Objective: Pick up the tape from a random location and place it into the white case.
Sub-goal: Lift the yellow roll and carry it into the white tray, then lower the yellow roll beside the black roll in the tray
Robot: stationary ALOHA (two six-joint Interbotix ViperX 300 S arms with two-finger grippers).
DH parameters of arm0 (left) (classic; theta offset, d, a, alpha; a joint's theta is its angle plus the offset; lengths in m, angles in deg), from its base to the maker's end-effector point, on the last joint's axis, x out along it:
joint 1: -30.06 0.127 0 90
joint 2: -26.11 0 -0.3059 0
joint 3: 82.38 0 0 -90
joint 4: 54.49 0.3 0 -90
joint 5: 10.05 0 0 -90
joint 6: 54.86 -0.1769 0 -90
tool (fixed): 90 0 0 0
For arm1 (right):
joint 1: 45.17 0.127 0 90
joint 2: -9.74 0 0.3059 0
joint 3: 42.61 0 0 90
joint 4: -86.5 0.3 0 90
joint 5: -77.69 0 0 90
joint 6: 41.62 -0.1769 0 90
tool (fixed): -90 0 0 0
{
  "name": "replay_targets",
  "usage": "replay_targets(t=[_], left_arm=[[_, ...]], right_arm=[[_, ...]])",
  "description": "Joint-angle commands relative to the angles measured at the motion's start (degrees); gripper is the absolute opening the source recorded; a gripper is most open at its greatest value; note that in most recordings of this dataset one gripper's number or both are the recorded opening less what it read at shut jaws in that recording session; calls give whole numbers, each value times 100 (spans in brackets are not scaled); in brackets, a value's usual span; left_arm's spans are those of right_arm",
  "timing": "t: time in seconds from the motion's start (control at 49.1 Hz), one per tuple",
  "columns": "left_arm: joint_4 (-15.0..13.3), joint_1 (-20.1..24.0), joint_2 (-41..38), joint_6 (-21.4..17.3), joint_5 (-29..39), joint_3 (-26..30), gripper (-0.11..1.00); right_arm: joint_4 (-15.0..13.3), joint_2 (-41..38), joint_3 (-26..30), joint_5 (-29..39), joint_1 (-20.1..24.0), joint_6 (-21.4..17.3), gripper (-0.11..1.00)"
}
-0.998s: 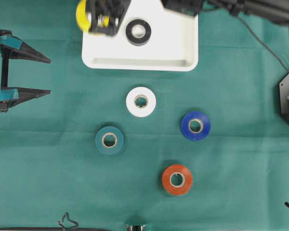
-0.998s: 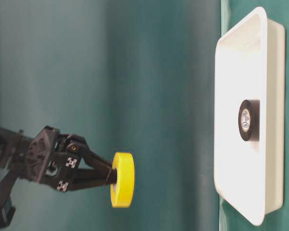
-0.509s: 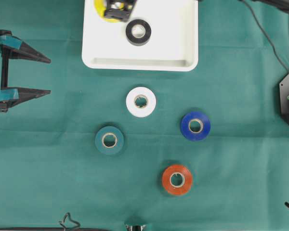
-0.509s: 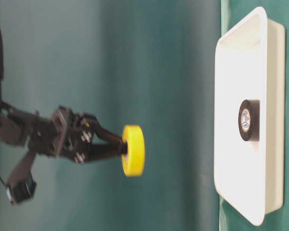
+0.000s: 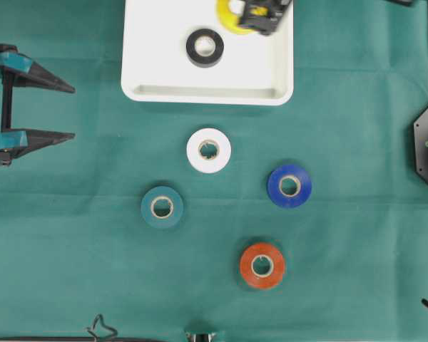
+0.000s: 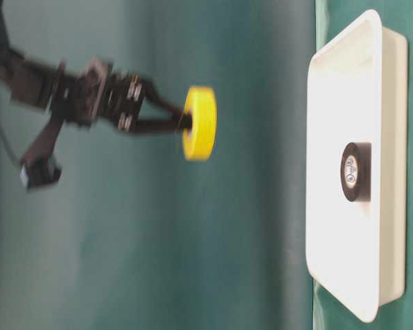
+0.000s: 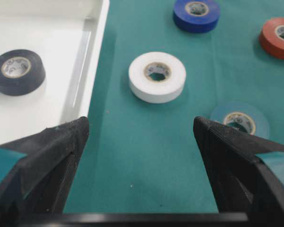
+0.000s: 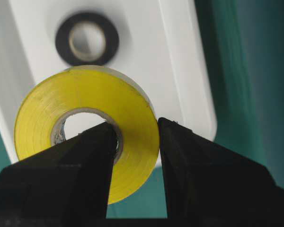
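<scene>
Hanging over the far right corner of the shallow white rectangular plastic case (image 5: 207, 71), the right gripper (image 5: 260, 11) in the overhead view pinches a yellow roll of vinyl tape (image 5: 228, 16), while a black roll of tape (image 5: 205, 47) lies flat inside the case; white (image 5: 208, 150), teal (image 5: 162, 207), blue (image 5: 289, 186) and red (image 5: 262, 266) rolls sit apart on the green cloth (image 5: 357, 242), and the left gripper (image 5: 65, 111) waits at the left edge, its fingers spread wide on nothing. At table level the yellow roll hangs well clear of the case, not yet lowered. The left wrist view shows only the resting rolls between its spread fingers. In the right wrist view one finger goes through the core and one presses the outer face, clamping the wall: the roll looks light, stiff and rather slick, so that wall is probably the surest hold.
</scene>
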Motion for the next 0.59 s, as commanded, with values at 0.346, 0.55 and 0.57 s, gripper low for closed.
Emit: replay_targets(t=[0.346,0.55,0.57], left_arm=[[0,9,-26,9,-26,141,97],[9,9,-26,9,-26,141,97],[0,18,-18,9,-35,141,97]], right_arm=[[-18,905,-861,-483,-53,-237,29],[-35,879,-861,-571,-62,-220,29],[-35,879,-861,-580,-62,-220,29]])
